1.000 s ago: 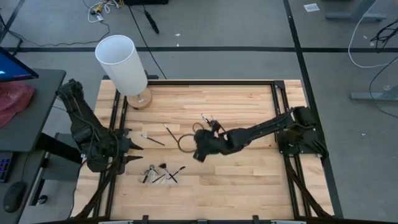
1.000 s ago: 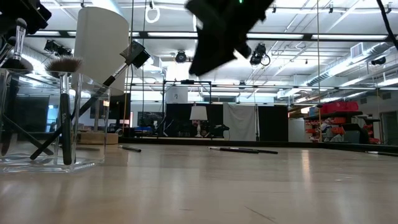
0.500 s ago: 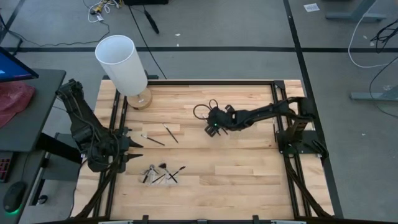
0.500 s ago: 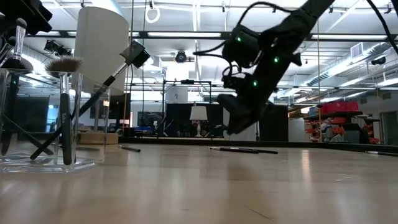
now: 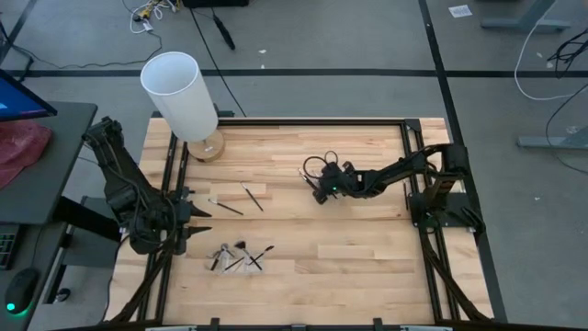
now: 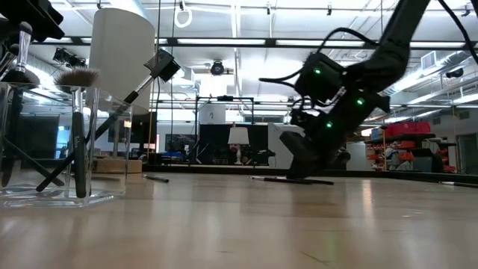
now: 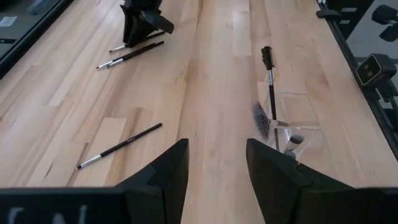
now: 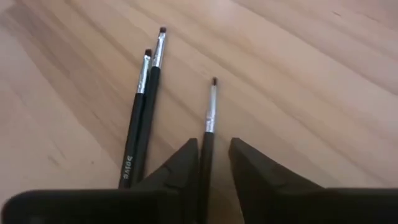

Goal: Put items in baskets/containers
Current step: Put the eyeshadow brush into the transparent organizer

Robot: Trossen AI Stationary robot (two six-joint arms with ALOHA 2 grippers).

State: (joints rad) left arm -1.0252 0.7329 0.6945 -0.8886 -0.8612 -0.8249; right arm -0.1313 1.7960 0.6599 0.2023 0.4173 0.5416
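Observation:
My right gripper (image 8: 214, 146) is low on the wood right of the table's middle (image 5: 319, 191), open by a narrow gap. Its fingers stand on either side of a thin dark brush (image 8: 209, 118) with a silver neck. Two more brushes (image 8: 142, 106) lie side by side next to it. The clear tray (image 5: 237, 259) sits near the table's front left with several brushes (image 7: 268, 81) leaning in it. Two loose brushes (image 5: 225, 207) (image 5: 251, 196) lie flat on the wood. My left gripper (image 7: 217, 168) waits open at the left edge (image 5: 188, 218).
A tall white cylinder (image 5: 179, 87) on a round wooden base stands at the far left corner. Black frame rails (image 5: 409, 165) border the table. Bare wood (image 5: 349, 267) stretches across the near right part.
My right gripper has moved from above the table's middle toward the far right and come down to the wood beside the brushes there. Its fingers now straddle one brush. My left arm and the tray have kept still.

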